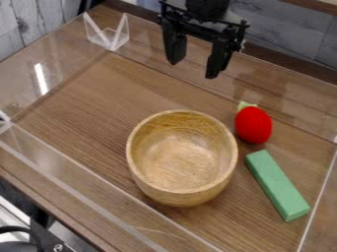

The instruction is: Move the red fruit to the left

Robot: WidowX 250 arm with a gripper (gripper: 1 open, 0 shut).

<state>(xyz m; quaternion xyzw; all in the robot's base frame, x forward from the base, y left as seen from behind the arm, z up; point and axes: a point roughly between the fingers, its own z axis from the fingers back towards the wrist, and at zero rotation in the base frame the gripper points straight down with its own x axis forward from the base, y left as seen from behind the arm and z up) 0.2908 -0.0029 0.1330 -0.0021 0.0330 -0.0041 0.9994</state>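
The red fruit (254,123) is sitting untouched at the frame's right, beside the wooden bowl (183,157), while the tool (198,57) is hovering at top centre, jaws apart, so the move is not yet begun

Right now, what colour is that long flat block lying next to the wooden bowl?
The block is green, plain with no pattern. It shows clearly in the camera view, right of the bowl.

fruit (254,123) just right of bowl (183,157), block (277,184) before fruit, hand (196,61) above, behind both
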